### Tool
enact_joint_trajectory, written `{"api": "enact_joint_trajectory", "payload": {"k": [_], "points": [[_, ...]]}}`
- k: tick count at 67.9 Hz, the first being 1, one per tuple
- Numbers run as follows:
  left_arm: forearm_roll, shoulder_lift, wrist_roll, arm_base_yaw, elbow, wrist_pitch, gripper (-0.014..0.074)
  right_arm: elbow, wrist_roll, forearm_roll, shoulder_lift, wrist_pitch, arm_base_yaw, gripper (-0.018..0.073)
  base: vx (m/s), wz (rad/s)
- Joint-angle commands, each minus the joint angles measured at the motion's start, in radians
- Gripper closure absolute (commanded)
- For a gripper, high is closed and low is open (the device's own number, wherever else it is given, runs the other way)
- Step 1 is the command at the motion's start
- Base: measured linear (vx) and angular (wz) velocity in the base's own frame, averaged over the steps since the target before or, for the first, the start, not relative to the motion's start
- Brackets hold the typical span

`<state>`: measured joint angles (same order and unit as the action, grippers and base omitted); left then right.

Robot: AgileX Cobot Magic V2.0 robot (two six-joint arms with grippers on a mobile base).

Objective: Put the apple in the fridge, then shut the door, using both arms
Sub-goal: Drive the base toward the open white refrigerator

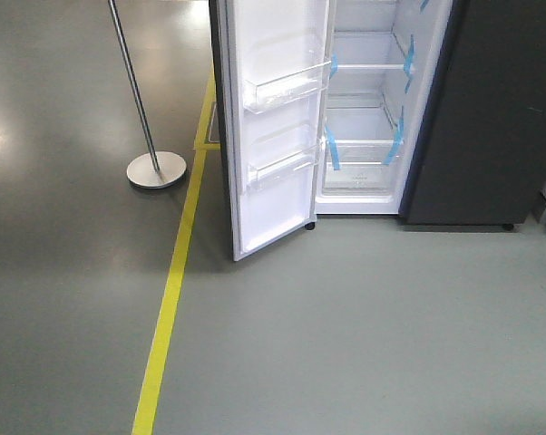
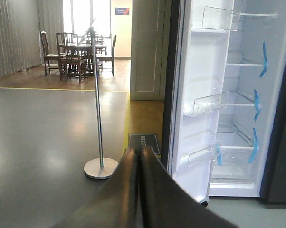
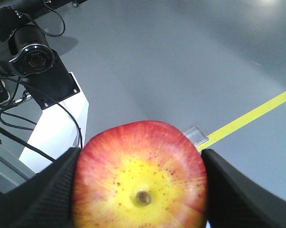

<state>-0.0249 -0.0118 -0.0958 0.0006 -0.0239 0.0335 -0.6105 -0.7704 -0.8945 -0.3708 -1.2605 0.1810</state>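
Left of the fridge (image 1: 491, 109), the door (image 1: 273, 181) hangs wide open, white side out, and its clear plastic bins (image 1: 287, 86) show just the white liner through them. Inside the fridge it's white shelves (image 1: 364, 142) with blue tape strips (image 1: 331, 149). The apple (image 3: 140, 161) isn't in there yet. The right gripper (image 3: 140, 190) is pinching it, dimple toward the wrist camera, and I can't tell how near the fridge it is. The left gripper (image 2: 139, 190) has its fingers pressed together, pointing at the fridge. A metal pole stand (image 1: 155, 169) sits further left, past a yellow floor line (image 1: 169, 308).
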Motion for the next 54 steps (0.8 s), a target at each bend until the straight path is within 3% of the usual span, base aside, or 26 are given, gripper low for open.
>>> {"api": "enact_joint_trajectory", "payload": {"k": [1, 54], "points": [[-0.004, -0.015, -0.001, -0.003, -0.013, -0.077, 0.0603, -0.023, -0.005, -0.065, -0.009, -0.014, -0.002, 0.0363, 0.19, 0.01], [-0.004, -0.015, -0.001, -0.003, -0.013, -0.077, 0.0603, -0.023, -0.005, -0.065, -0.009, -0.016, -0.002, 0.0363, 0.16, 0.00]]}}
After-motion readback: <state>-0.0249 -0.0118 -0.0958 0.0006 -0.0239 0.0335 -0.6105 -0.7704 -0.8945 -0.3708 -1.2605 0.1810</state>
